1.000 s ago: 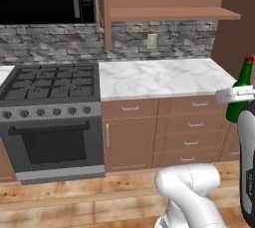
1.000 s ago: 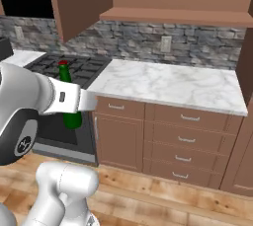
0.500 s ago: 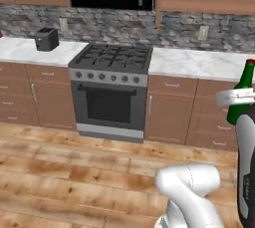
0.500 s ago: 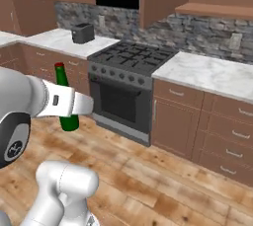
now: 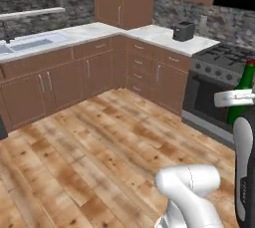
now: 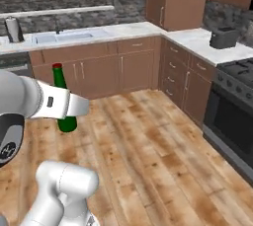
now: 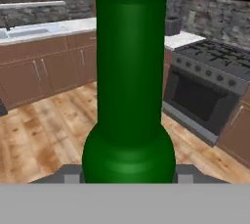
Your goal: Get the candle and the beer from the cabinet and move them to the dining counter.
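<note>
Now: base turning, arm steady
Beer: the beer point(image 6: 63, 96) rides upright in the air over the wooden floor point(image 5: 99, 147), red cap up, at the end of the outstretched arm; it also shows at the right edge of the left base view point(image 5: 242, 97)
Hand: the hand point(image 6: 79, 106) is clamped on the beer's upper body, with the green glass close up between the 2 dark finger tips in the hand view point(image 7: 128, 96)
Changed: 1 second ago the cameras faced a marble worktop and drawers, then the stove point(image 6: 234, 106); now they face a corner worktop with a toaster point(image 5: 184, 31) and a sink point(image 6: 63, 36) (the whole scene shifted, so the base has turned, while the bottle kept its place beside the arm)
Meaning: I judge this the carry leg toward the dining counter
Candle: not yet delivered, by my reading
</note>
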Robot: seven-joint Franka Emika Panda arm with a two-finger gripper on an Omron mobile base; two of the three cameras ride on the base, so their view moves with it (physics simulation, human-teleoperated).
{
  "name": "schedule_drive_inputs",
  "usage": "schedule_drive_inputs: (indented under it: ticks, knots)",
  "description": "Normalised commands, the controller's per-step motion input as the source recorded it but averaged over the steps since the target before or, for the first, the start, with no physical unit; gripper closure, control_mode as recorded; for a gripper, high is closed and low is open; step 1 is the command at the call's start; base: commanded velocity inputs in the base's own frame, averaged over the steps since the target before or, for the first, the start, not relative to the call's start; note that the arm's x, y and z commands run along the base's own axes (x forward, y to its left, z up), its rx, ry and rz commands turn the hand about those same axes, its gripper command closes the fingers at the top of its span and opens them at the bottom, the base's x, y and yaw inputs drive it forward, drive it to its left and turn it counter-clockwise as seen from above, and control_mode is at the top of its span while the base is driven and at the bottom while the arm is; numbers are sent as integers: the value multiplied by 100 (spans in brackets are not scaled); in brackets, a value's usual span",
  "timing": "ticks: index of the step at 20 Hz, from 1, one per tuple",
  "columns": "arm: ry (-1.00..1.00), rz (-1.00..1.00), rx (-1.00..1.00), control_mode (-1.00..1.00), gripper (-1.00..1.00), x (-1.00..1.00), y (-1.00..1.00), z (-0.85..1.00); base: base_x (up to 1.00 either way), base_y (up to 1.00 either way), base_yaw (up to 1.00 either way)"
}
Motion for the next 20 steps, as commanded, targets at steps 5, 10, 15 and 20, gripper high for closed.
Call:
schedule_drive_inputs:
  ticks: [5,10,15,20]
  knots:
    - [0,0,0,100,100,0,0,0,-6,72,87]
    - [0,0,0,100,100,0,0,0,1,100,62]
    - [0,0,0,100,100,0,0,0,27,100,41]
    - [0,0,0,100,100,0,0,0,74,100,24]
